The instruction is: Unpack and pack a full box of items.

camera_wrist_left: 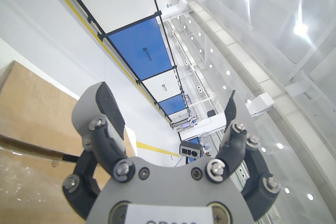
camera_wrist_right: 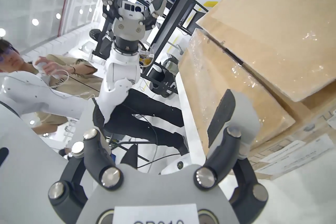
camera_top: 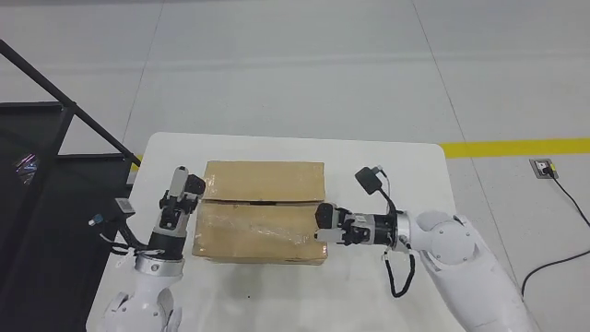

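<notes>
box (camera_top: pixel 265 210) | flaps down | contents hidden | on table (camera_top: pixel 406 161)

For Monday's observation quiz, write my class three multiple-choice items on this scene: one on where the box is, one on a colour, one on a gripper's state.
1. Where does the cardboard box stand? A on the floor; B on the table; C on a shelf.
2. What colour is the table? A white; B black; C green.
3. How is the left gripper? A shut on the box; B shut on a flap; C open, holding nothing.
Key: 1 B, the top view shows it on the tabletop; 2 A, its bare top is white; 3 C, its jaws stand apart with nothing between them.
</notes>
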`<state>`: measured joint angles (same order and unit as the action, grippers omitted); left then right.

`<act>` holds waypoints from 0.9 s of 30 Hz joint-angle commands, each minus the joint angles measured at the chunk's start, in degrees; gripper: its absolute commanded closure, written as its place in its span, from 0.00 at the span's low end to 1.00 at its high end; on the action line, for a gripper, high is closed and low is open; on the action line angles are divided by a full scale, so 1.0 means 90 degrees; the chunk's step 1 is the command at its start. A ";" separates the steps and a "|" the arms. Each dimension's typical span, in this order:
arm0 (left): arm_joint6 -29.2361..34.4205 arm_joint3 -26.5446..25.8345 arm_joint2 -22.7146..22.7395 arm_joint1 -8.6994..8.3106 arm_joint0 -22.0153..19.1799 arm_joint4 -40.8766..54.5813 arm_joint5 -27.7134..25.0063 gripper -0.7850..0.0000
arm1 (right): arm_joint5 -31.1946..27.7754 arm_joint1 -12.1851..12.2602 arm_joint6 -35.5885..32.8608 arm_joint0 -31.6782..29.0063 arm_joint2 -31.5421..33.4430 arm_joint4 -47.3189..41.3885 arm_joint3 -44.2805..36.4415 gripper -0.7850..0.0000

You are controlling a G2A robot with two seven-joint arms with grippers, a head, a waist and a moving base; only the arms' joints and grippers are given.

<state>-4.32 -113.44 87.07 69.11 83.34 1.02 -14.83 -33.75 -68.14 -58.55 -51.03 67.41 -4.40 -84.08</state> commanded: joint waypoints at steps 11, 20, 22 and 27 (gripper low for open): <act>0.0349 0.0311 0.1223 -0.0032 0.1032 0.0700 -0.0439 0.00 | 0.0019 -0.0012 0.0404 0.0001 -0.0335 0.1758 -0.0716 0.00; 0.0488 0.0448 0.1396 -0.0003 0.1180 0.0916 -0.0587 0.00 | 0.0998 -0.0063 0.1459 -0.0328 -0.1030 0.5406 -0.2254 0.00; 0.0505 0.0470 0.1418 0.0005 0.1205 0.0945 -0.0602 0.00 | 0.0998 -0.0063 0.1459 -0.0328 -0.1030 0.5406 -0.2254 0.00; 0.0604 0.0524 0.1420 0.0021 0.1210 0.0988 -0.0578 0.00 | 0.1011 -0.0056 0.1638 -0.0368 -0.1226 0.6409 -0.2342 0.00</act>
<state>1.03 -108.80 99.87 69.27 94.32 9.90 -20.10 -24.16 -68.61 -45.27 -54.09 57.43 46.01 -104.56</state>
